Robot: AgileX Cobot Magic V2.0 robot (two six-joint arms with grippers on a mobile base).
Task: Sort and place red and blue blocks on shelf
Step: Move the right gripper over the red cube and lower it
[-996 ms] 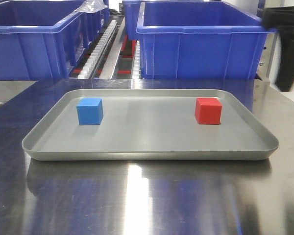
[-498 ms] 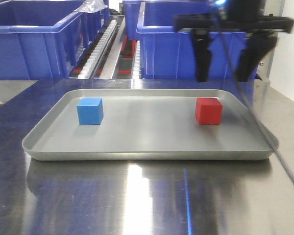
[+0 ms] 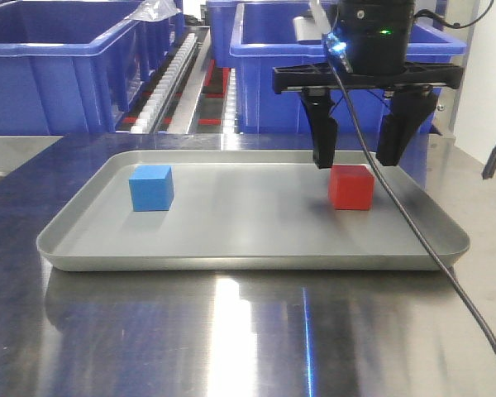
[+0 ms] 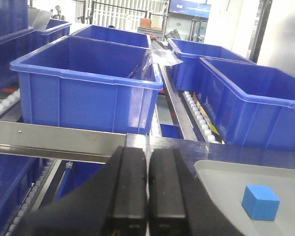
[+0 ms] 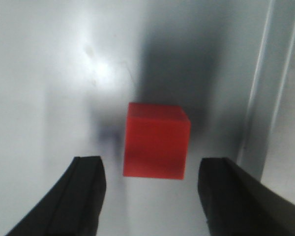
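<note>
Right wrist view: it alone is showing the red block (image 5: 156,140) close up and a little blurred, casting a dark shadow on the tray floor (image 5: 49,98).
Left wrist view: it alone is showing the left pincer (image 4: 147,152), its two black fingers pressing flat together on nothing. The blue block (image 4: 260,202) is sitting beyond and to the right of it.
Front view: it alone is showing both blocks and the right pincer at once.
Desk (image 3: 231,339): brushed steel, glossy, reflecting streaks of light.
Tray (image 3: 248,258): shallow, matte grey, with rounded corners and a raised lip, lying flat on the desk.
Blocks: two plain matte cubes of equal size are resting on the tray floor well apart, blue toward the left side and red (image 3: 350,187) toward the right.
Cable (image 3: 413,223): thin and black, trailing down from the right arm across the tray.
Right pincer (image 3: 356,160): black, with its fingers spreading wider than the red block.
Red block and pincer: the fingertips are hanging just over the cube's top, one to each side, touching nothing.
Bins (image 3: 339,74): large blue plastic ones with thick rims are standing behind the tray.
Shelf (image 3: 178,74): grey steel with white roller tracks running between the bins.
</note>
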